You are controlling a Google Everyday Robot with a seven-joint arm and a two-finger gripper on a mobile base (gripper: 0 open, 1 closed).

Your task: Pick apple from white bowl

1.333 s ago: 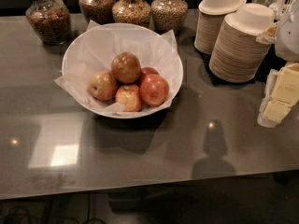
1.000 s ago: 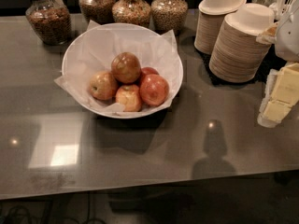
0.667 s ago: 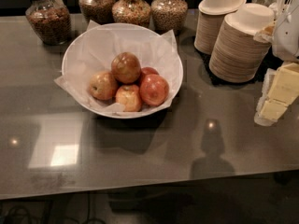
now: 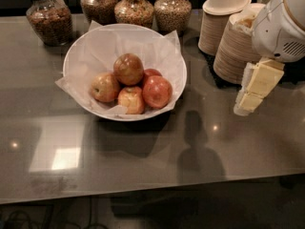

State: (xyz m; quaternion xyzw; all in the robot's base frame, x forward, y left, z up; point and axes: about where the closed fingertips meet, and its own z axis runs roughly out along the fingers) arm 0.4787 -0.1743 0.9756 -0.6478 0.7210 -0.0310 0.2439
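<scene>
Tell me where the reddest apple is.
The apple lies in the white bowl, right of the pile, beside a yellowish apple; the gripper hangs far right.

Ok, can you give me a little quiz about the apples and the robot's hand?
1. True or false: the gripper holds the red apple.
2. Where is the gripper, compared with the white bowl? A: inside it. B: to its right, above the table. C: under it.
3. Fill in: the white bowl is lined with crinkled white ____.
Key: 1 false, the red apple lies in the white bowl; 2 B; 3 paper.
</scene>
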